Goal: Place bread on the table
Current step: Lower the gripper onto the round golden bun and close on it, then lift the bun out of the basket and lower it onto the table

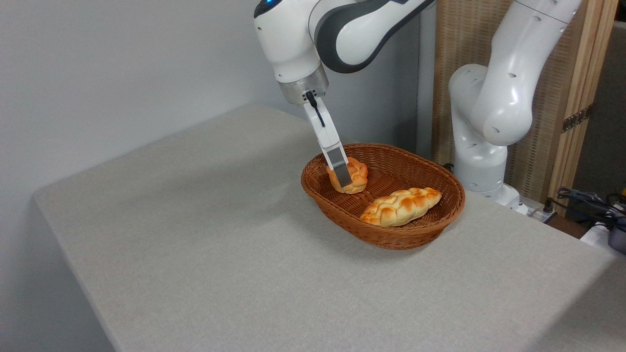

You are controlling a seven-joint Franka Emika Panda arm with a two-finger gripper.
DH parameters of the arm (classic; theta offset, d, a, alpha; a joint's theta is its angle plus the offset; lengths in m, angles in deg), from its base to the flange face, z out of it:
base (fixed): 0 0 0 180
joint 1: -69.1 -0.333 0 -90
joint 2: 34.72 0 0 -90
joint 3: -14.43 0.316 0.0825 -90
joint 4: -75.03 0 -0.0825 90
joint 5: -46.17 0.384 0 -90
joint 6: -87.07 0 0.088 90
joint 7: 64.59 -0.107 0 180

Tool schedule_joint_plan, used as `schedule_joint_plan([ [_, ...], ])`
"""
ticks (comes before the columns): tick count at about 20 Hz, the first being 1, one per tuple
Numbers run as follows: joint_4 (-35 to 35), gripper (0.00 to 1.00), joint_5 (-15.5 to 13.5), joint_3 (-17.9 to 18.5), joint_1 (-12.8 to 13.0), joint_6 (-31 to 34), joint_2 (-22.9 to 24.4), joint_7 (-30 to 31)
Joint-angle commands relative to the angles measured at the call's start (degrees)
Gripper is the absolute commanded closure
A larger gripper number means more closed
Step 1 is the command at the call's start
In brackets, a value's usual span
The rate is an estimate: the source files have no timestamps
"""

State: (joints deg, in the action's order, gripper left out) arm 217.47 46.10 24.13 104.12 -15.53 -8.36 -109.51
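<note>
claw down in basket, centre frame, right on bun, finger across its front. pinching or just touching? can't tell. bare surface lies lower left.

The bread is a small round knotted bun with a glossy orange-golden top and a paler base. It sits a little right of the frame's centre, resting on the bottom near the left inner wall of a brown wicker basket — not yet on the cloth. A grey finger crosses its front, hiding part of it. The table is a broad flat rectangle in light grey, finely speckled fabric, filling the lower and middle frame — its near corner runs off the bottom edge.
</note>
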Motion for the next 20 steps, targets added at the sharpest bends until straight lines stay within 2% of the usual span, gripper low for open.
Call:
schedule_joint_plan([
  [1, 0.82, 0.51, -0.20, 2.96, 0.66, -1.55, 0.27, -0.69],
  [2, 0.82, 0.56, -0.11, 2.96, 0.57, -1.55, 0.18, -0.69],
  [3, 0.82, 0.57, -0.20, 2.96, 0.57, -1.55, 0.27, -0.69],
  [15, -0.40, 0.57, 0.24, 4.19, 0.48, -0.14, 0.18, -0.61],
  [17, -3.64, 0.57, 0.42, 4.37, 0.48, 5.45, 0.18, -0.60],
  [20, -11.72, 0.57, 0.59, 8.05, 0.66, 11.10, 0.09, -0.60],
])
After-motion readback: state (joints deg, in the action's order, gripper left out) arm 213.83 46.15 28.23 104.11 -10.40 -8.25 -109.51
